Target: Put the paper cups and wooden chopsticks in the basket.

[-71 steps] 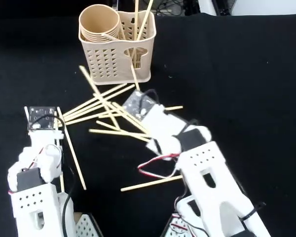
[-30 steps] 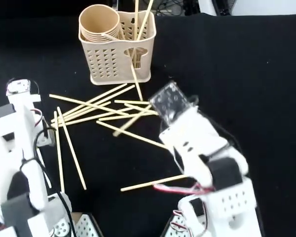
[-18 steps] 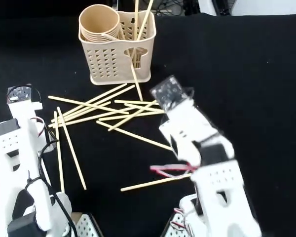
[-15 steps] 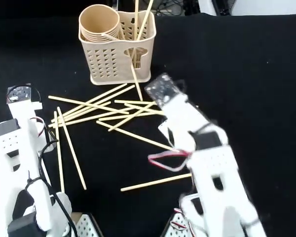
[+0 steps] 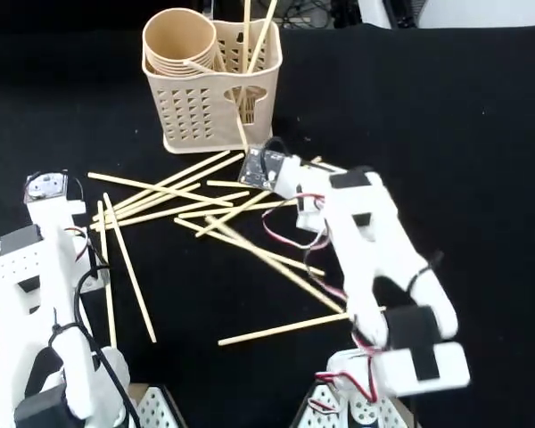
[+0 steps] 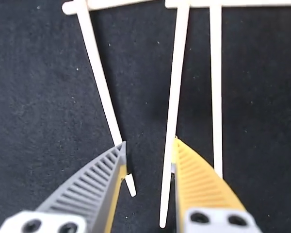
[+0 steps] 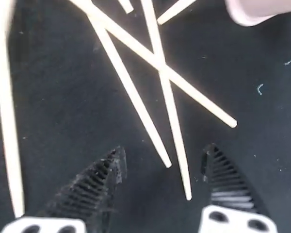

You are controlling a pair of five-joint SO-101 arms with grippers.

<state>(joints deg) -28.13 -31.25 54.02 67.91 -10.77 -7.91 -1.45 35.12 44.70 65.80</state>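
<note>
A beige basket point(image 5: 209, 111) at the back holds stacked paper cups point(image 5: 180, 40) and a few upright chopsticks point(image 5: 254, 36). Several wooden chopsticks point(image 5: 174, 201) lie scattered on the black table in front of it. My left arm point(image 5: 45, 259) stands at the left by two long chopsticks point(image 5: 129, 267). Its gripper point(image 6: 149, 142) is open and low over the cloth, one chopstick point(image 6: 173, 107) running between its fingers and another point(image 6: 103, 92) beside the grey finger. My right arm point(image 5: 357, 232) hangs over the pile's right end. Its gripper point(image 7: 163, 149) is open, with two chopstick ends point(image 7: 177, 155) between its fingers.
A single chopstick point(image 5: 281, 328) lies apart near the front between the arm bases. Another long one point(image 5: 281, 267) runs diagonally under the right arm. The right half of the black cloth point(image 5: 464, 134) is bare.
The right arm reached farther out over the right end of the pile. One more long chopstick now lies diagonally under it. The left arm shifted slightly forward.
</note>
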